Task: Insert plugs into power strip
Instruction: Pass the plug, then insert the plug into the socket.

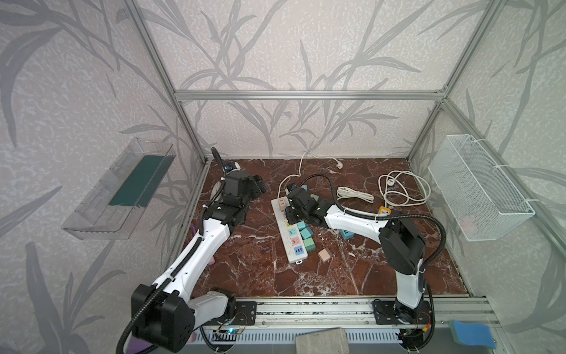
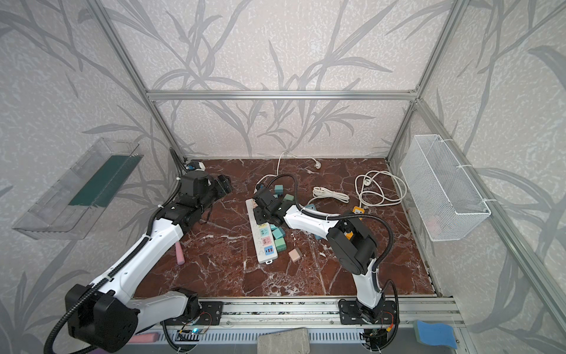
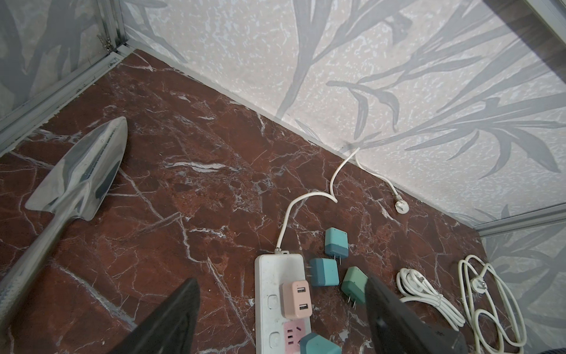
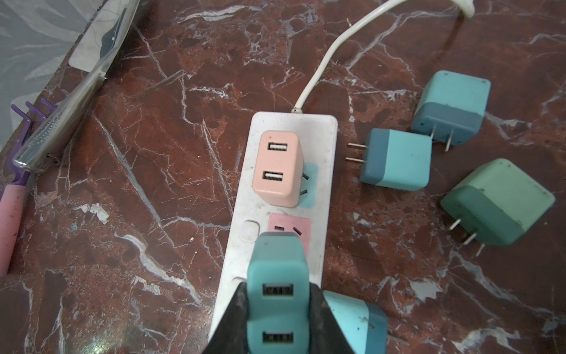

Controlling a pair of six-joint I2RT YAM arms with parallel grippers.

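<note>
Right gripper (image 4: 277,309) pinches teal plug (image 4: 277,269) by its sides, over the pink socket (image 4: 289,228) next to seated pink plug (image 4: 278,168); looks like pre-insert alignment. Power strip (image 1: 293,259) sits frame centre in both top views. Left gripper (image 3: 280,279) is spread, empty, parked clear.

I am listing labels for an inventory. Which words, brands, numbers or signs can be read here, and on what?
None readable.
The power strip: no legible print.
The pink plug: no print visible.
The white mark on the left arm: too small to read.
</note>
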